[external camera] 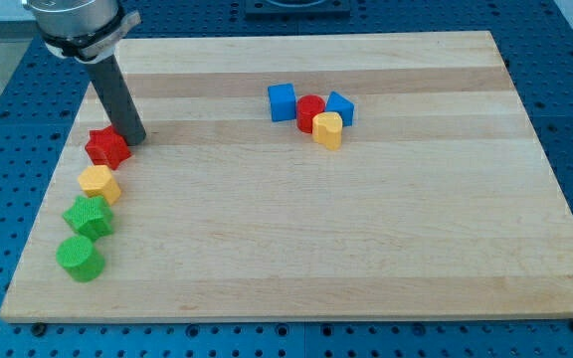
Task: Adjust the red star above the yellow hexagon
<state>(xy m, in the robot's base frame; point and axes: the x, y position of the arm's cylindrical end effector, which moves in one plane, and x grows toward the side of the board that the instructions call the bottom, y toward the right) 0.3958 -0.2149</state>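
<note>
In the camera view, my tip (132,138) rests on the wooden counter (296,249) just right of the red star (106,147), touching or nearly touching it; no pincer shows, only the bare rod. The red star sits near the view's left edge, directly above the yellow hexagon (98,184). Below come a green star-like block (89,216) and a green cylinder (79,258). Well apart, toward the view's top centre, a blue cube (282,101), a red cylinder (309,111), another blue block (340,106) and a yellow block (328,130) cluster together.
</note>
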